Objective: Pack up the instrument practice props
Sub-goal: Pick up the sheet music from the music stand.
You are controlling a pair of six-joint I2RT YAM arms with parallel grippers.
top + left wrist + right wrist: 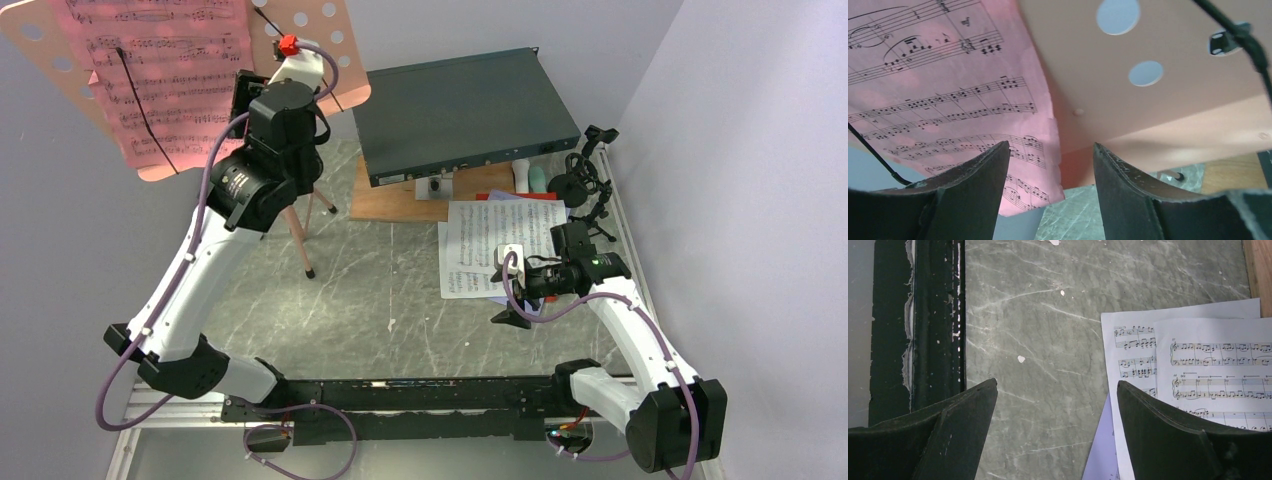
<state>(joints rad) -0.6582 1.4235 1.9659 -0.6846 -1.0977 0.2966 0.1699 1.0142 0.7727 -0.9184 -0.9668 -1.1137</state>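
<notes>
The salmon-pink perforated music stand rises at the back left on its tripod legs. A pink sheet-music page rests on it. My left gripper is raised to the stand's lower lip, open, with the lower right corner of the pink page showing in its gap, not touched. White sheet-music pages lie at the right over a lavender one. My right gripper hovers open over bare table beside those white pages. A small black mic stand and small tubes sit at the far right.
A dark grey rack-mount box lies on a wooden board at the back. The right wall runs close by the mic stand. A black rail borders the table's near edge.
</notes>
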